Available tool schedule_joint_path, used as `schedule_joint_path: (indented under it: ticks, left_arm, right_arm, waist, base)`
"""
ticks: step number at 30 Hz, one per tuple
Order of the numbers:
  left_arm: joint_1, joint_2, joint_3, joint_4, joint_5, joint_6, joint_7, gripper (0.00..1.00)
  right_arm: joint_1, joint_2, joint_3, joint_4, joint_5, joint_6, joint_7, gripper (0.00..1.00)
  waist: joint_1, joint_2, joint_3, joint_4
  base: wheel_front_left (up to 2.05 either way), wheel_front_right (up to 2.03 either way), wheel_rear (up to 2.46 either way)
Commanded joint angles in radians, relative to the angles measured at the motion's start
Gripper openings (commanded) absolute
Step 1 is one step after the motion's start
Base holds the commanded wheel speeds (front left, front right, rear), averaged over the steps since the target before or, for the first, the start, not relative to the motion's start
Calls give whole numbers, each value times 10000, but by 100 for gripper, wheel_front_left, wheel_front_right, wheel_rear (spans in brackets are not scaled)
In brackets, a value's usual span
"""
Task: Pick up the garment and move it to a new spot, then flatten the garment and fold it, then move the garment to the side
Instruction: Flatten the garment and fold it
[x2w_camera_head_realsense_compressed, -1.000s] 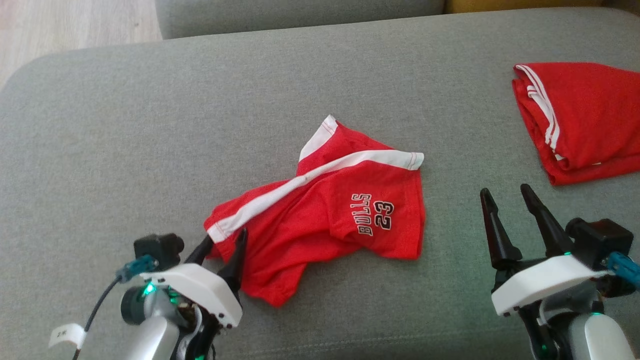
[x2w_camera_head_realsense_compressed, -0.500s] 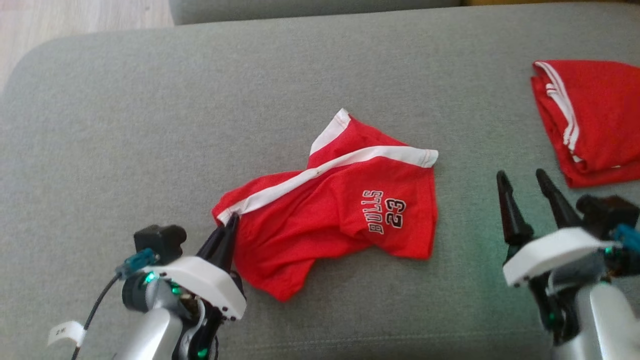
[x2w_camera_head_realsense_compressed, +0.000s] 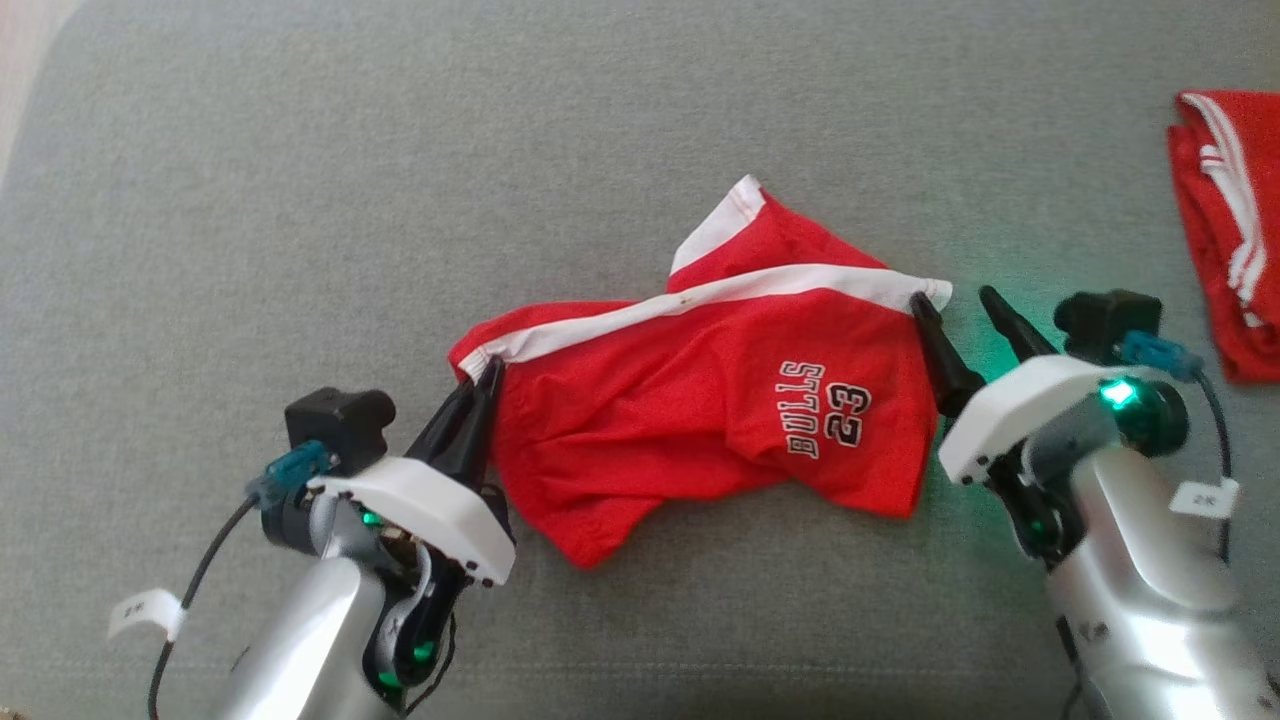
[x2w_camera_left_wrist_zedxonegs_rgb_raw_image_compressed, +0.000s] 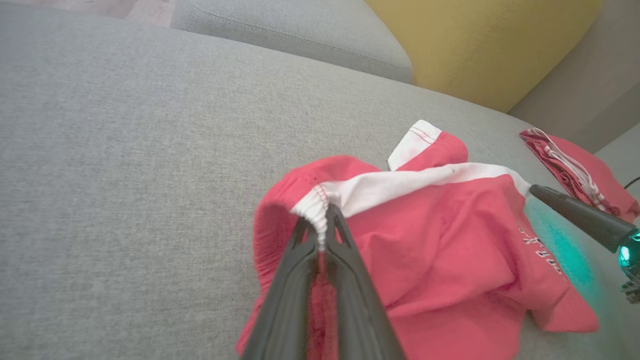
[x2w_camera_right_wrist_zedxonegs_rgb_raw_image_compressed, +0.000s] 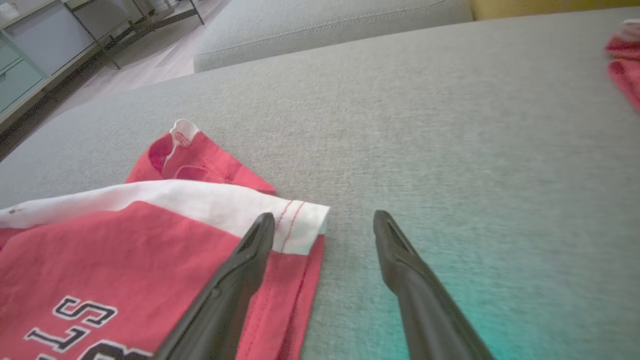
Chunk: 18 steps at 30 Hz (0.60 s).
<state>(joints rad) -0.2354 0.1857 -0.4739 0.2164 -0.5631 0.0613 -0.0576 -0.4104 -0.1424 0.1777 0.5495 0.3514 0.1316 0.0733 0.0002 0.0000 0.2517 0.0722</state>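
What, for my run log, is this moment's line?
left claw: shut on shorts | right claw: open at hem | shorts: crumpled on sofa

text: "BULLS" | number: "23" | on: red shorts (x2w_camera_head_realsense_compressed: 650, 420)

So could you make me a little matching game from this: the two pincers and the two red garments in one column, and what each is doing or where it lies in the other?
Things:
1. left pincer
2. right pincer
3. Bulls shorts
4. folded red garment

States or places:
A. open, tips at the white hem corner
B. cut off by the head view's right edge
C. crumpled in the middle of the grey sofa
D. shut on a bunched corner of cloth

Pairs: 1-D, 2-A, 3-C, 4-B
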Motion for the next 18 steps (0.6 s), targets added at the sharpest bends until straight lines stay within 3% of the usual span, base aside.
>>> schedule_joint_path:
  ticks: [1, 2, 4, 11, 18]
  left_arm:
    - [-505, 82, 265, -269, 145, -68, -177, 0]
    - [-538, 72, 242, -241, 152, -89, -197, 0]
    - [-588, 56, 219, -194, 145, -121, -237, 0]
    - [-786, 255, 375, -348, 178, -203, -589, 0]
    - [-1045, 775, 639, -1307, 300, -77, -438, 0]
  right_arm:
    - [-562, -87, 462, 218, 269, -9, -274, 100]
    - [-713, -103, 647, 486, 411, -9, -326, 100]
    - [-954, -141, 1054, 886, 769, -9, -409, 0]
    - [-1413, -691, 1668, 800, 1387, -9, -1753, 0]
    - [-1412, -1361, 1496, -1231, 1154, -9, -2426, 0]
  waist:
    - [-2, 0, 117, 126]
    - [-2, 0, 131, 153]
    - [-2, 0, 149, 189]
    - [-2, 0, -68, 126]
    - [-2, 0, -576, -193]
  base:
    - [0, 0, 0]
    - [0, 0, 0]
    - [0, 0, 0]
    - [0, 0, 0]
    - [0, 0, 0]
